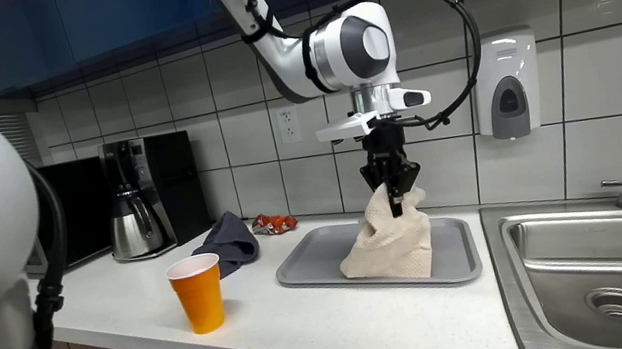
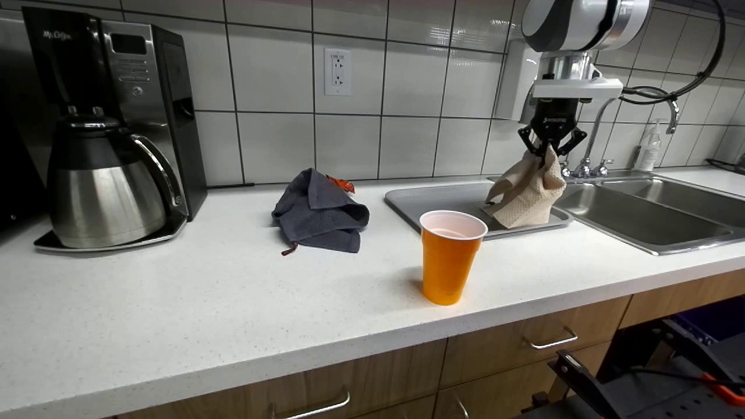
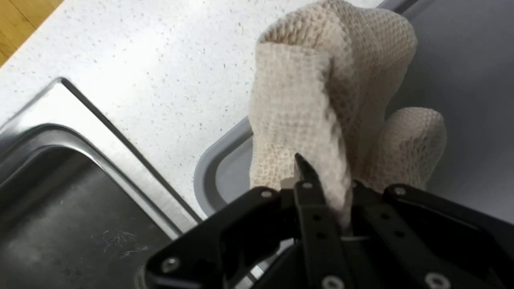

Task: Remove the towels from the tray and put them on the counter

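A beige waffle-weave towel (image 1: 392, 243) stands bunched up over the right part of the grey tray (image 1: 318, 255). The towel also shows in an exterior view (image 2: 528, 195) and in the wrist view (image 3: 295, 104). My gripper (image 1: 396, 205) points down and is shut on the towel's top, with cloth pinched between the fingers (image 3: 327, 176). The towel's lower folds hang down to the tray and rest on it. A dark grey towel (image 2: 320, 212) lies crumpled on the white counter (image 2: 221, 302), left of the tray (image 2: 448, 201).
An orange cup (image 1: 198, 294) stands on the counter near the front edge, in front of the tray's left side. A red wrapper (image 1: 274, 223) lies by the wall behind the dark towel. A coffee maker (image 2: 116, 145) is at the left. A steel sink (image 1: 608, 251) borders the tray's right.
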`<state>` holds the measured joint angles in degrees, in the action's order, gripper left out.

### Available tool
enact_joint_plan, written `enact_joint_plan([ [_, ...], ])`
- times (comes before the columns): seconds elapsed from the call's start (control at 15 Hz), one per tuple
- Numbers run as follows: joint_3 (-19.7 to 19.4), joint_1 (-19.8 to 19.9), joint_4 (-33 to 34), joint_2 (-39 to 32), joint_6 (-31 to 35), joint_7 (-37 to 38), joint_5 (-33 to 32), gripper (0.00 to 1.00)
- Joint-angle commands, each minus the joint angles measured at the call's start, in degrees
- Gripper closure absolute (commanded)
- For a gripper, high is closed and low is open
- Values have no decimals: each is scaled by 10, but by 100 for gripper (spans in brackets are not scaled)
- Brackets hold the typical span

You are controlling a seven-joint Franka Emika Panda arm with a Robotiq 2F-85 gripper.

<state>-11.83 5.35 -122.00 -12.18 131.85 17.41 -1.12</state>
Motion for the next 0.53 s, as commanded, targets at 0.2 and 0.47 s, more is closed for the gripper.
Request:
enact_joint_plan([
  [0.2, 9, 4, -106, 119, 3, 31, -4, 98],
  [0.47, 16, 8, -147, 167, 0, 45, -5, 98],
])
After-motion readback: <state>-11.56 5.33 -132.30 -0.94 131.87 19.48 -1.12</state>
